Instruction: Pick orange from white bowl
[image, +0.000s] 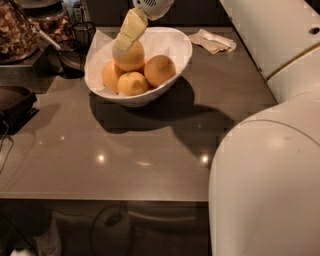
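The white bowl (172, 42) stands at the back of the grey table and holds several oranges. The largest, paler orange (132, 57) lies on top of the pile at the back. A deeper-orange one (160, 70) lies to its right, and two smaller ones (132, 84) (110, 75) lie in front and to the left. My gripper (126, 41), pale yellow, reaches down from the top edge and touches the upper left of the largest orange. The orange rests on the pile.
A crumpled napkin (214, 41) lies on the table right of the bowl. Glass jars and a dark wire holder (75, 47) stand at the back left. A dark tray (15, 102) sits at the left edge. My white arm (270, 165) fills the right foreground.
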